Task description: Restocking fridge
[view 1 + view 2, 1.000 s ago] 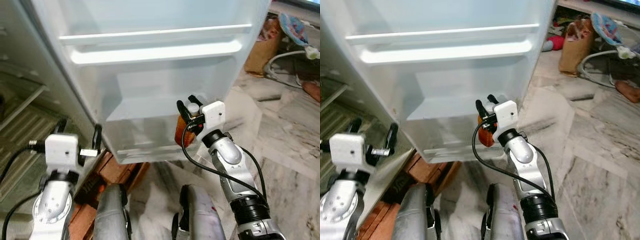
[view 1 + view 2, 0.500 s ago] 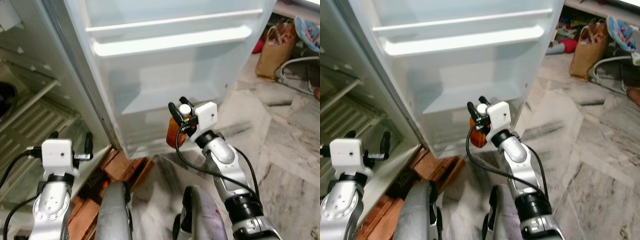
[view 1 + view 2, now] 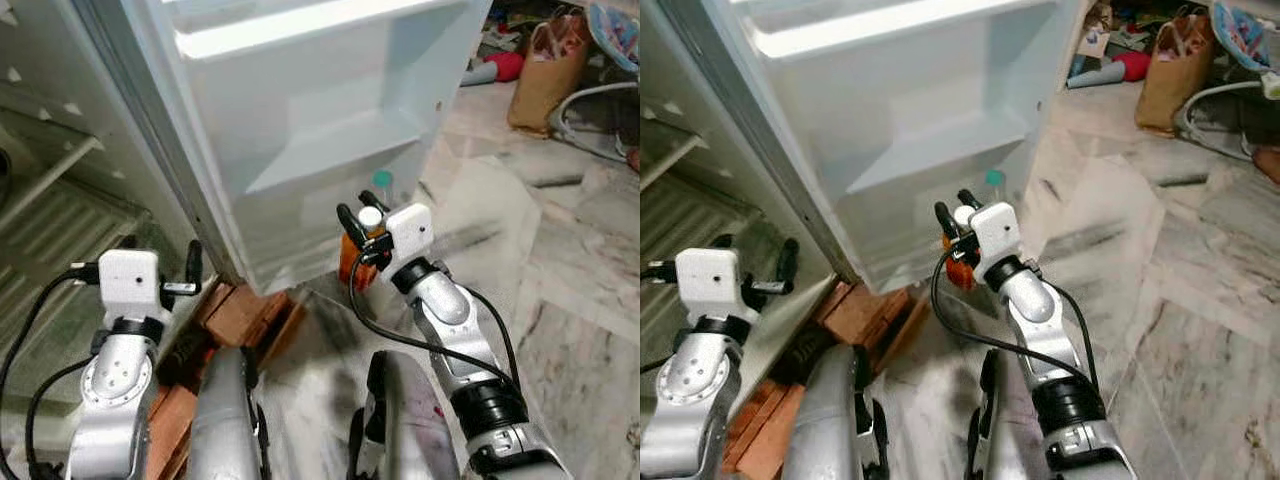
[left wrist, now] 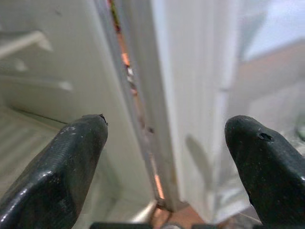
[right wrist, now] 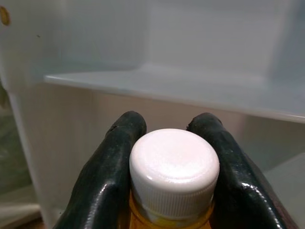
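Observation:
My right gripper (image 3: 362, 208) is shut on the neck of an orange bottle (image 3: 350, 262) with a white cap (image 5: 174, 164). It holds the bottle upright, just in front of the lowest shelf of the open white fridge door (image 3: 330, 150). A teal cap (image 3: 382, 180) pokes up in that low shelf, right behind the gripper. My left gripper (image 3: 755, 250) hangs open with nothing in it, down by the hinge edge where the door meets the fridge body (image 4: 143, 119).
The fridge's inner wire shelves (image 3: 50, 190) lie at the left. Red bricks (image 3: 240, 315) prop the fridge's base near my legs. A brown paper bag (image 3: 545, 80) and loose clutter stand on the marble floor (image 3: 560, 280) at the far right.
The whole view has shifted, so the camera moved; the door now sits higher and further left in frame. The teal cap has come into sight. The right gripper still holds the bottle.

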You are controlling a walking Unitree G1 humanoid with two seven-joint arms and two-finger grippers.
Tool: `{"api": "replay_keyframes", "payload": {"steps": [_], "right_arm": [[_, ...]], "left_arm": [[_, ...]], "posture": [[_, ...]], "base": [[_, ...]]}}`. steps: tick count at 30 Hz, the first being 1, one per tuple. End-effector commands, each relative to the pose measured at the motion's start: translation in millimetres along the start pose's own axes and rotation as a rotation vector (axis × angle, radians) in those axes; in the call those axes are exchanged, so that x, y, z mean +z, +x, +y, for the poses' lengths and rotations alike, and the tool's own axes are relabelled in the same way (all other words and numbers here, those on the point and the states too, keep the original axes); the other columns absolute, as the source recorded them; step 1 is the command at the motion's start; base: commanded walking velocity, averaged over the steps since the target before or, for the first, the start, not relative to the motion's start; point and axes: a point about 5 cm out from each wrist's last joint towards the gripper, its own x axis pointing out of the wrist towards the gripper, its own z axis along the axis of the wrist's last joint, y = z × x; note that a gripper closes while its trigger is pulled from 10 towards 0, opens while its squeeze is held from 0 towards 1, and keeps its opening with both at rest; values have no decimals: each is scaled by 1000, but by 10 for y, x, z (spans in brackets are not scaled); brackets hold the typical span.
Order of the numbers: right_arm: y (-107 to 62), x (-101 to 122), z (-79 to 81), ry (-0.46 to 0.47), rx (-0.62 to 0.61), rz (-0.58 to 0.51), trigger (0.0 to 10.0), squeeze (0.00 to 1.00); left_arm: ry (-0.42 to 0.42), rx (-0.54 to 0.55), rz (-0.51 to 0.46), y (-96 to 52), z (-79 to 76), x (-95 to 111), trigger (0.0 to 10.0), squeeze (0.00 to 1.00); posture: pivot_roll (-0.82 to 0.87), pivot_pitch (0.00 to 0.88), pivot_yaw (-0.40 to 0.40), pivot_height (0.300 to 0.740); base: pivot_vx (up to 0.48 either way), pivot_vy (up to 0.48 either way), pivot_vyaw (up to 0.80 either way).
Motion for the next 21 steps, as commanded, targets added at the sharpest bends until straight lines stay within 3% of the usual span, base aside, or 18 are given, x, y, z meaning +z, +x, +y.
{"api": "replay_keyframes", "payload": {"steps": [1,3,9,21], "right_arm": [[96,59,-8,-67,20,-33,10000,0],[153,77,-7,-121,43,-45,10000,0],[250,127,-7,-162,73,-67,10000,0],[478,284,137,-284,199,-141,10000,0]], "left_arm": [[-3,-24,12,-3,-36,-6,10000,0],[-5,-37,9,-37,-50,-1,10000,0],[-21,-48,4,-56,-74,30,10000,0],[-36,-49,40,-215,-78,26,10000,0]], "posture": [[38,253,-1,583],[42,270,-6,583],[49,301,-18,583],[75,383,-33,583]], "base": [[0,0,0],[0,0,0],[0,0,0],[0,0,0]]}}
